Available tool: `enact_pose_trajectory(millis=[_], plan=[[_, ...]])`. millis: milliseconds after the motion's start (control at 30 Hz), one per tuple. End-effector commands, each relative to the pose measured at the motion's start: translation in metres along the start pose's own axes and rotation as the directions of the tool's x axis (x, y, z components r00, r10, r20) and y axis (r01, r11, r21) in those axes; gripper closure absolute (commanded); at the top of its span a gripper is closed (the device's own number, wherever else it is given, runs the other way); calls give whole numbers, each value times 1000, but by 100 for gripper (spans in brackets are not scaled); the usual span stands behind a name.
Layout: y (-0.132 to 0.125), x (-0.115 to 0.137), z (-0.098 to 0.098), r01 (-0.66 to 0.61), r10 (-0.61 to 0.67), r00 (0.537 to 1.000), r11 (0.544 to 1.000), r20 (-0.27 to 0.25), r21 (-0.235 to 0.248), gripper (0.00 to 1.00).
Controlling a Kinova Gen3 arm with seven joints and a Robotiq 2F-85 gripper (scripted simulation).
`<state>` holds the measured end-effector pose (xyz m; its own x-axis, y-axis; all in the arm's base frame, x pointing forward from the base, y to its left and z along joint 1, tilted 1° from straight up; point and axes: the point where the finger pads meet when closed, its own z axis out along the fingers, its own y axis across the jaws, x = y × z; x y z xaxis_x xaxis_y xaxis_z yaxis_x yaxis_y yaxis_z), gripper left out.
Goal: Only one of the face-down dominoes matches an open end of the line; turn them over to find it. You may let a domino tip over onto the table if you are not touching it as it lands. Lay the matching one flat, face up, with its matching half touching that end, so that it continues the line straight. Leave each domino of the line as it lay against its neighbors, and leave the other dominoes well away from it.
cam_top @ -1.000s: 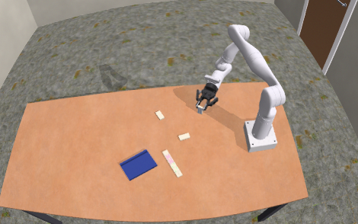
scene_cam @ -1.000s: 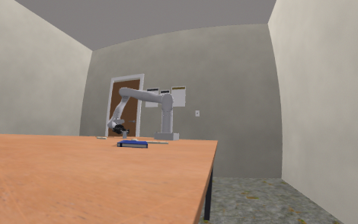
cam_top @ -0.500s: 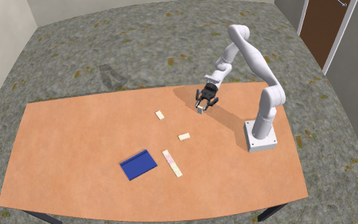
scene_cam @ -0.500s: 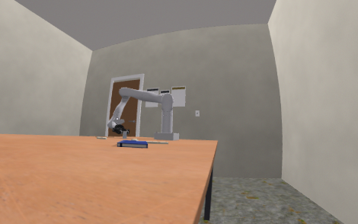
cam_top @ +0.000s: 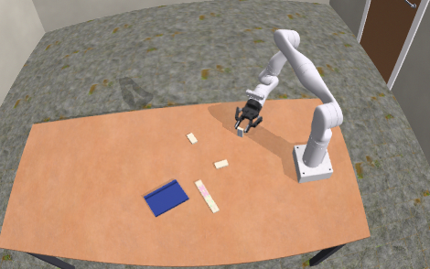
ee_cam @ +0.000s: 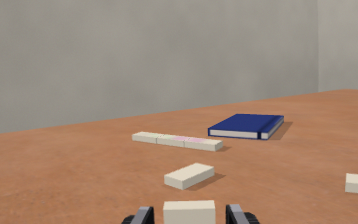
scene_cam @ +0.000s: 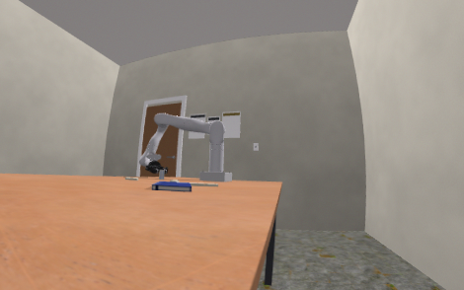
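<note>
My gripper (cam_top: 247, 126) (ee_cam: 189, 218) (scene_cam: 157, 169) is open near the table's far side. A cream domino (cam_top: 241, 132) (ee_cam: 189, 210) stands up on the table between its fingers, with a gap on each side. Two more blank cream dominoes lie flat: one (cam_top: 220, 164) (ee_cam: 189, 175) in the middle and one (cam_top: 191, 138) (ee_cam: 351, 182) further left. The line of face-up dominoes (cam_top: 207, 196) (ee_cam: 177, 141) lies nearer the front, with pale pink and green marks.
A blue book (cam_top: 166, 197) (ee_cam: 246, 126) (scene_cam: 171, 185) lies flat just left of the line. The robot's base (cam_top: 313, 166) stands at the table's right side. A door (cam_top: 389, 32) is behind the robot.
</note>
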<state>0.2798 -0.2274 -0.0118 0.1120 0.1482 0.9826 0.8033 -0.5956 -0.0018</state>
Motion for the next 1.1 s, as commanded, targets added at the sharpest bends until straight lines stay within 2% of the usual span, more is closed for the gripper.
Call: enact_pose_trajectory(millis=[0, 367, 433, 633, 1067], plan=[[0, 2, -3, 1, -1, 1000, 1000, 0, 0, 51], [0, 25, -42, 1, -1, 1000, 1000, 0, 0, 51], [0, 25, -42, 1, -1, 1000, 1000, 0, 0, 51], [0, 36, -61, 1, -1, 1000, 1000, 0, 0, 51], [0, 39, -66, 1, -1, 1000, 1000, 0, 0, 51]])
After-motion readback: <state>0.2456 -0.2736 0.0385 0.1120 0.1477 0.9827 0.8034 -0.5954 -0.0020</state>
